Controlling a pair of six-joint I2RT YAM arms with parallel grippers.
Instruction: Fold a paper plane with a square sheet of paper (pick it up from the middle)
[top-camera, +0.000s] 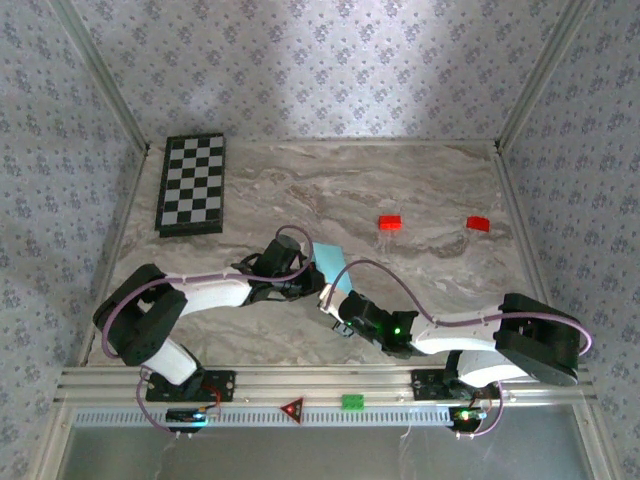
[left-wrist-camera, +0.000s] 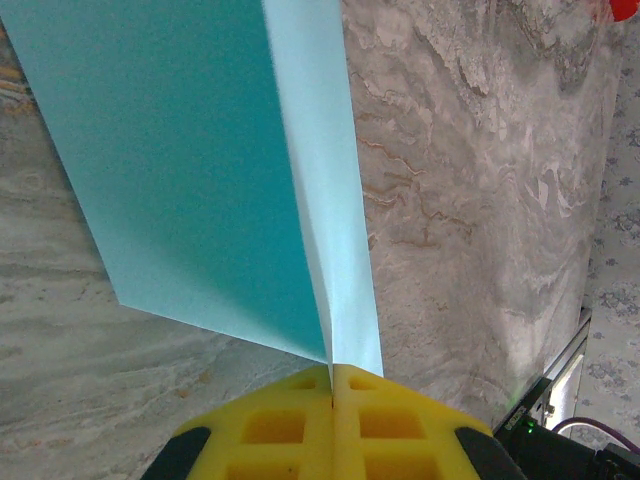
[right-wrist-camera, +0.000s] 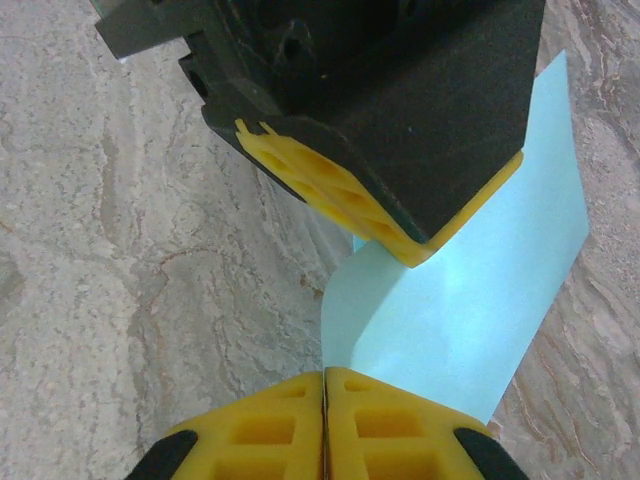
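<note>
The light cyan-blue paper (top-camera: 331, 263) is held off the marble table between both arms, folded along a crease. In the left wrist view the paper (left-wrist-camera: 200, 150) fans out from my left gripper (left-wrist-camera: 332, 368), whose yellow fingers are shut on the fold, one flap darker and one paler. In the right wrist view my right gripper (right-wrist-camera: 325, 373) is closing on a lower corner of the paper (right-wrist-camera: 470, 300). The left gripper's fingers (right-wrist-camera: 350, 200) pinch the same sheet just above it. From above, the left gripper (top-camera: 306, 266) and right gripper (top-camera: 331, 298) nearly meet.
Two small red blocks (top-camera: 389, 222) (top-camera: 478, 223) lie on the table's far right. A black-and-white chessboard (top-camera: 192, 183) sits at the far left. The table (top-camera: 300, 190) has patterned walls on three sides.
</note>
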